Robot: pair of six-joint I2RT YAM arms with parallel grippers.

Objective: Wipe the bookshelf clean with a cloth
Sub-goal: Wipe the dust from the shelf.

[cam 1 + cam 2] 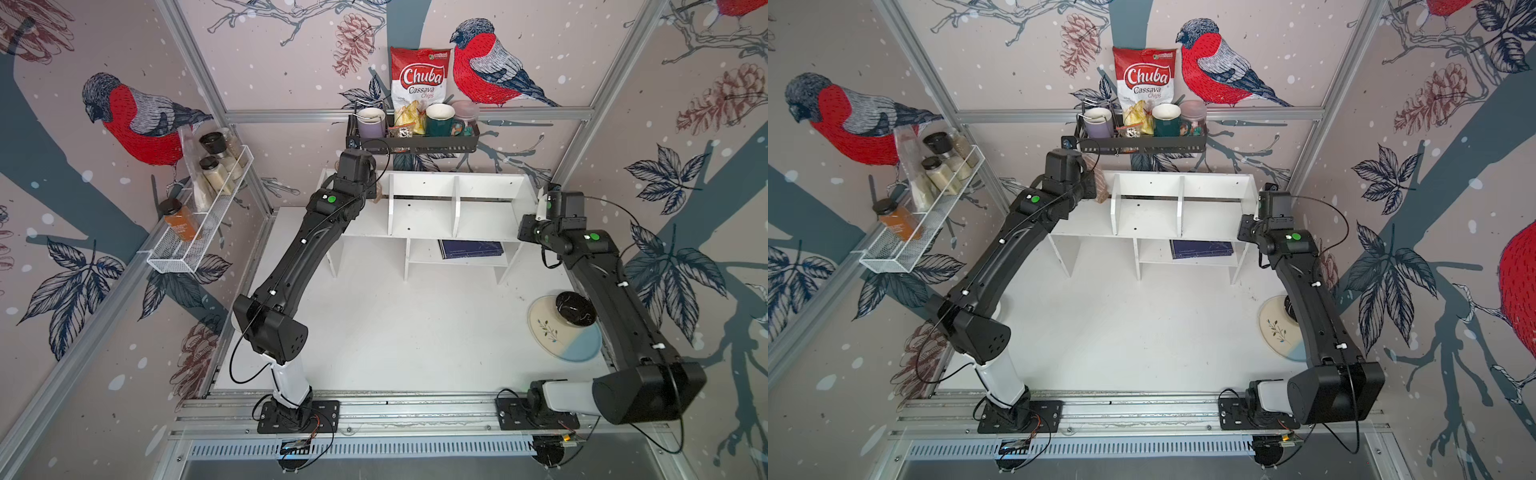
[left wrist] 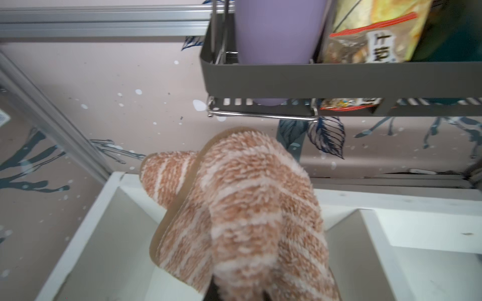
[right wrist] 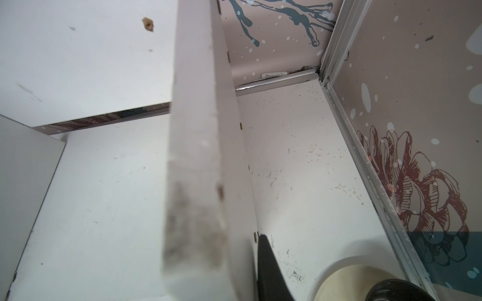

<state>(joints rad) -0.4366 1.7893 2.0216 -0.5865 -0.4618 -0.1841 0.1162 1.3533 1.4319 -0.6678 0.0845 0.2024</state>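
left gripper (image 1: 1089,186) clenched on the cloth (image 2: 247,208): fleecy tan pile with pale stripes, folded, hemmed edge showing. it hangs over the left upper compartment of the bookshelf (image 1: 424,218), near the back panel. can't tell if it touches the wood. the fingers are buried under the pile in the left wrist view.

right gripper (image 1: 541,208) grasps the bookshelf's right end panel, a flat painted board, chipped and grimy. i see only one black finger (image 3: 268,265); the other is hidden behind the board.

black metal rack (image 1: 415,143) above. bag (image 1: 419,79) reads "chuba cassava chips". dark blue book (image 1: 470,248) in a lower cubby, title illegible.
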